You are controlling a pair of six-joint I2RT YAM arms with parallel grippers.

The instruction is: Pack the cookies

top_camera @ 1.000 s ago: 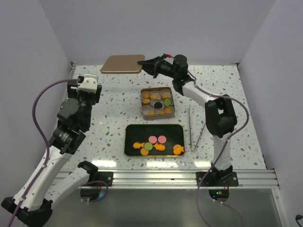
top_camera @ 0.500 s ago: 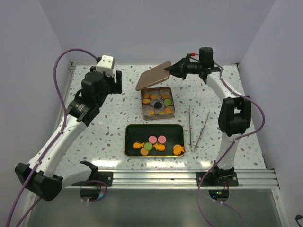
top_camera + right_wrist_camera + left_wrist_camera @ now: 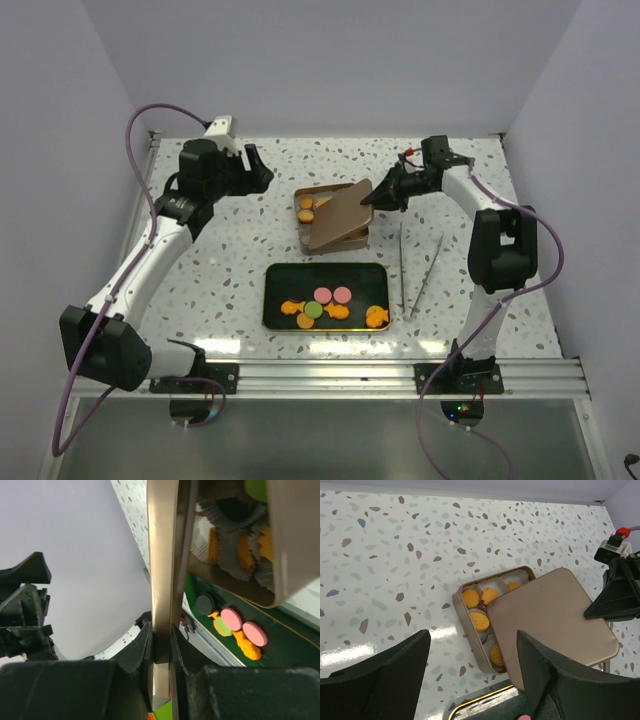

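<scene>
Right gripper [image 3: 367,198] was pinched tight on the edge of the gold lid [image 3: 338,215], and the right wrist view showed the metal clamped between both fingers. Changed: a second earlier the lid was held level high over the back of the table, half a second earlier it hung tilted in the air, and now it was down over the tin [image 3: 301,222]. It was still slanted and covered the right part, so not seated yet. Left gripper [image 3: 260,172] had swung in beside the tin with its fingers spread, holding nothing. To me that read as the closing step, maybe with the left arm coming to steady or press. Cookies [image 3: 322,310] were still out on the dark tray [image 3: 275,275] in front of the tin, so packing looked unfinished if those belonged inside. Counts: one tin, one lid, one tray. On the tray were two pink, one green and about four orange pieces. In the open strip of the tin were five orange cookies in white paper cups [image 3: 492,584], with the rest hidden. Two tweezers [image 3: 401,268] lay right of the tray.
</scene>
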